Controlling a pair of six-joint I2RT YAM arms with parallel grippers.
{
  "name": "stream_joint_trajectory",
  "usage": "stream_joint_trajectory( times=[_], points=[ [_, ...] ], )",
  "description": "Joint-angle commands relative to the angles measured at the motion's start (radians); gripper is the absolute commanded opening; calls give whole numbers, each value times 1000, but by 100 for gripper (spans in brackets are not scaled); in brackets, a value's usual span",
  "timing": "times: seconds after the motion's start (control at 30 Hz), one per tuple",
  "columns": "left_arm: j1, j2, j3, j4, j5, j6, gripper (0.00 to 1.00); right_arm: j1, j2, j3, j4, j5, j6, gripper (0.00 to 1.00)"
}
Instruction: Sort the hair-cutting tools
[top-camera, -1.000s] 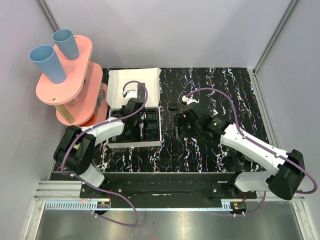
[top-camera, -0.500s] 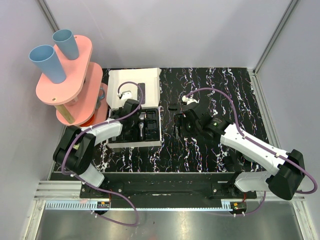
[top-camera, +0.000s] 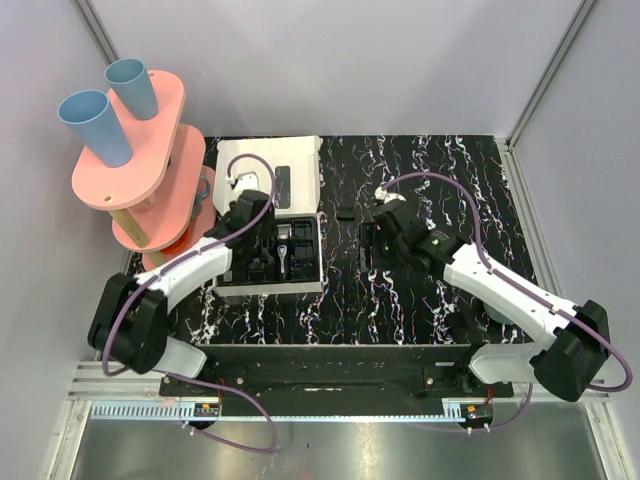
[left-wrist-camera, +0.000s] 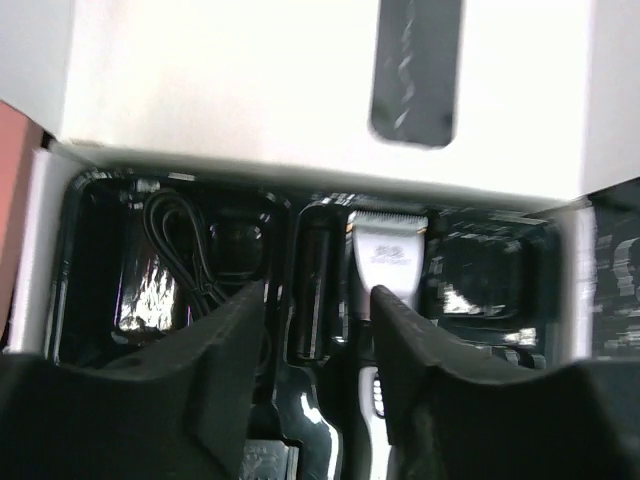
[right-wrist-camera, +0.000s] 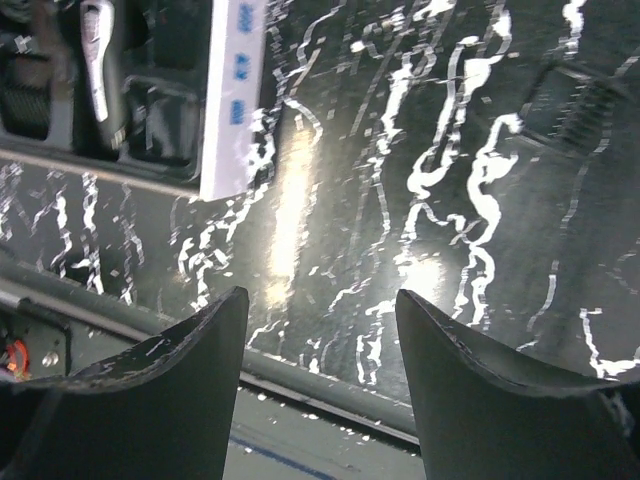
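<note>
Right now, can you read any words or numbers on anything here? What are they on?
Grey head of the clipper: a tiny printed mark, too blurred to read.
Edge of the white box: blue print, too blurred to read.
No other writing shows in any view.

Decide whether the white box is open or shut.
Open. The lid is folded back behind the black tray, leaving the clipper and a coiled cable exposed.
</note>
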Motion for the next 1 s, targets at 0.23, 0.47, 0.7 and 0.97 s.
stream_joint_trajectory(
  times=[0.23,0.47,0.7,0.97],
  points=[
    [6,-358,103,-173,-13,29,95,-203,105,-6,-81,139,-128,75],
    [4,-532,170,-418,78,29,99,-257,272,18,-87,162,-91,85],
    [6,-618,231,-526,224,134,99,-312,429,99,-59,209,-50,83],
    [4,-627,141,-525,245,182,99,-331,521,164,-10,166,-59,84]
  ],
)
